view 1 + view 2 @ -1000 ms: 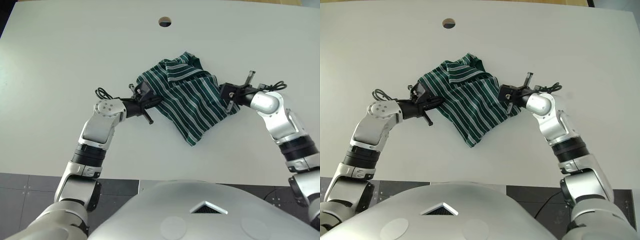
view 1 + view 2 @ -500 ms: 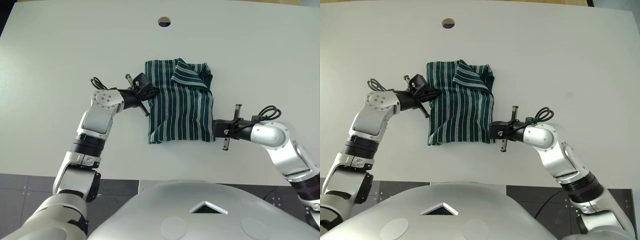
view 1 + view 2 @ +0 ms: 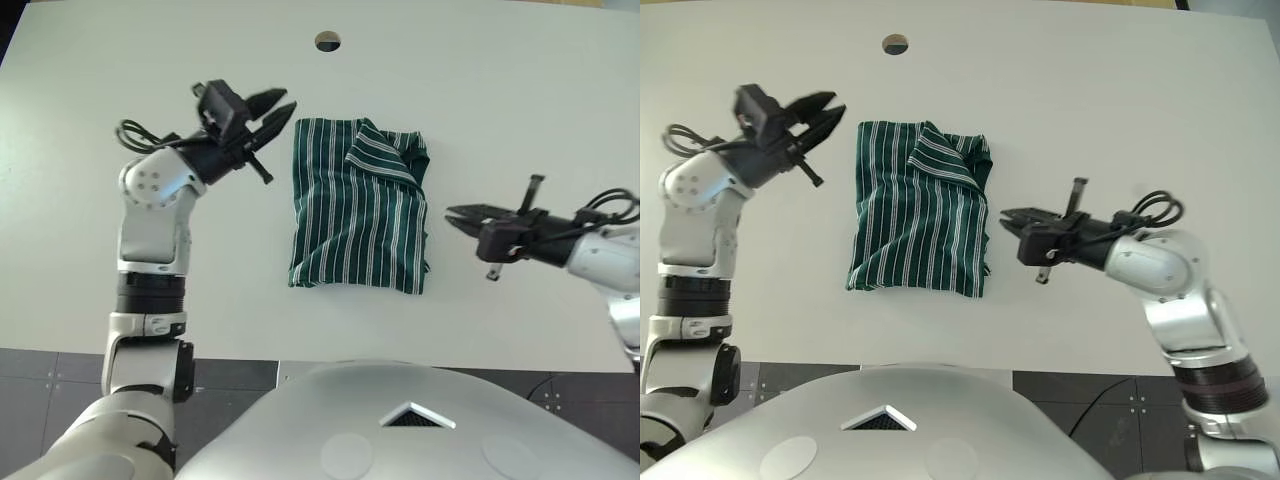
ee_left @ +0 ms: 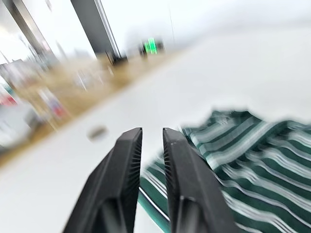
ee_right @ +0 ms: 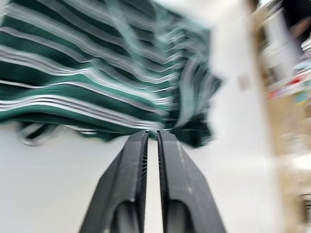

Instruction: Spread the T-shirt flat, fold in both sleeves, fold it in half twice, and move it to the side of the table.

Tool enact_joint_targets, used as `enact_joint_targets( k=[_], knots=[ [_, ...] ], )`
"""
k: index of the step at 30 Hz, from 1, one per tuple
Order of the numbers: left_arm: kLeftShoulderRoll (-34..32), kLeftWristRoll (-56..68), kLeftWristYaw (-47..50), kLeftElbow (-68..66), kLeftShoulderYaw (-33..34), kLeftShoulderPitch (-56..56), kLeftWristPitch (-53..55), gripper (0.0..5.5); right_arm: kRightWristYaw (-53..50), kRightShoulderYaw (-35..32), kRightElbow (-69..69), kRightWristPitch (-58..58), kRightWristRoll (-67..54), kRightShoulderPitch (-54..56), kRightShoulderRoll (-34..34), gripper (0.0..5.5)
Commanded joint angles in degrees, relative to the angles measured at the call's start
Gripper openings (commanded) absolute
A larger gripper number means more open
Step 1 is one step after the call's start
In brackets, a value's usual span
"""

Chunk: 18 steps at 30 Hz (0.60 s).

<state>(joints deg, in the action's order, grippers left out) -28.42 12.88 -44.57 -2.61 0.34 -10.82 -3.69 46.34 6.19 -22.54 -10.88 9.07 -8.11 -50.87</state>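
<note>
Withdrawn from the folded T-shirt [image 3: 360, 210], left gripper [image 3: 274, 103] and right gripper [image 3: 458, 216] hang with jaws slightly apart; sleeves hidden, table [image 3: 480, 90] open around.

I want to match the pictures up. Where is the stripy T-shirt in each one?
Left eye view: T-shirt in the middle.
Right eye view: middle, slightly left.
Left wrist view: just beyond the left gripper.
Right wrist view: just beyond the right gripper.
Shared landmark: the white table under it.
</note>
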Motion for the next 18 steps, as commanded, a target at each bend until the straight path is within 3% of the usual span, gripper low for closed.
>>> enact_joint_targets(
  k=[1, 6, 10, 18],
  knots=[
    [-6.46, -9.56, -0.56, 4.56, -0.32, 8.92, -13.55, 1.51, -2.93, 2.08, 7.67, -15.12, 8.85, 1.07, -3.42, 1.13],
    [-17.02, -34.97, 4.78, 4.19, -4.79, 19.66, -32.42, 2.21, -3.51, 6.30, 12.73, -26.55, 16.50, 1.90, -5.52, 1.95],
    [-20.89, -41.78, 6.95, 4.09, -6.05, 22.02, -36.78, 2.51, -2.93, 7.82, 11.97, -29.16, 18.26, 3.15, -5.24, 2.65],
    [-19.70, -46.30, 8.13, 3.23, -13.60, 19.22, -39.44, 2.51, -3.99, 13.96, 13.38, -32.33, 25.16, 7.05, -1.39, 2.65]
  ],
)
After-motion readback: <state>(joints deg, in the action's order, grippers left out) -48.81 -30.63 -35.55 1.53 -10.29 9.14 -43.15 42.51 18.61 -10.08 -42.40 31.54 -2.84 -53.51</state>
